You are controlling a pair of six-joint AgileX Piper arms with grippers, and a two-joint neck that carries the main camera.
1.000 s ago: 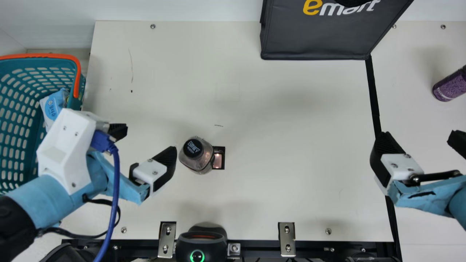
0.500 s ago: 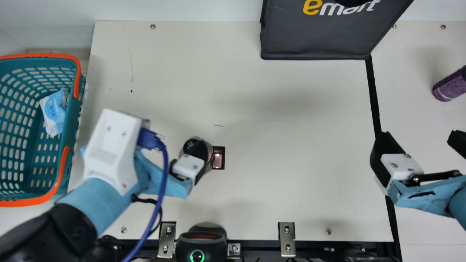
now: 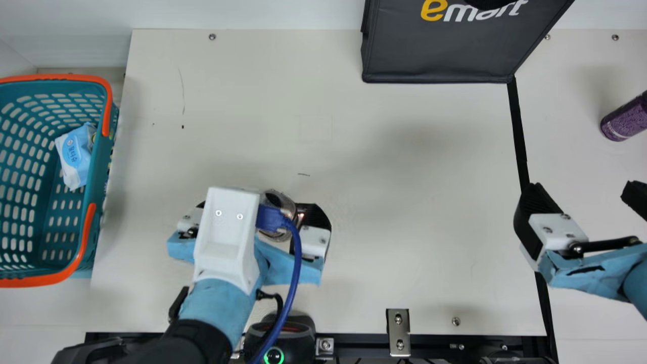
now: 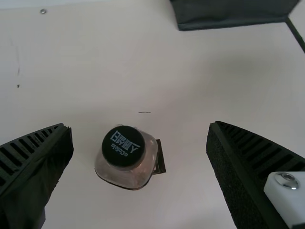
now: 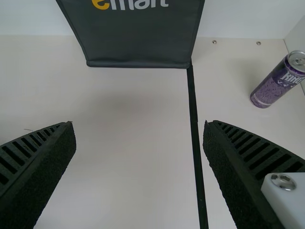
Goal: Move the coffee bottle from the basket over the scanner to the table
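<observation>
1. spreading under everything is the cream table [image 3: 404,227].
2. the teal basket [image 3: 99,151], with orange handles, sits at the table's left side in the main view.
3. the dark bag [image 3: 440,55] stands at the far edge.
4. the left arm reaches in from the near edge, its white wrist housing and blue cable [image 3: 297,253] hiding part of the bottle in the main view. the left gripper [image 3: 259,206] points down over it, fingers spread wide.
5. the right gripper [image 3: 581,186] hangs near the black line, also spread and holding nothing.
6. the scanner [image 3: 301,338], black with a lit green ring, is at the near edge.
7. the bottle [image 4: 138,174] stands upright on the table, out of the basket: see-through, rounded-square body, brownish tint, wide black cap [image 4: 123,146] with white print. it shows between the left fingers, with gaps on both sides.
8. the purple can [image 3: 627,119] is beyond the black line, well apart.
9. a blue packet [image 3: 76,151] lies in the basket.
10. a small dark square [image 4: 160,160] is just beside the bottle.
</observation>
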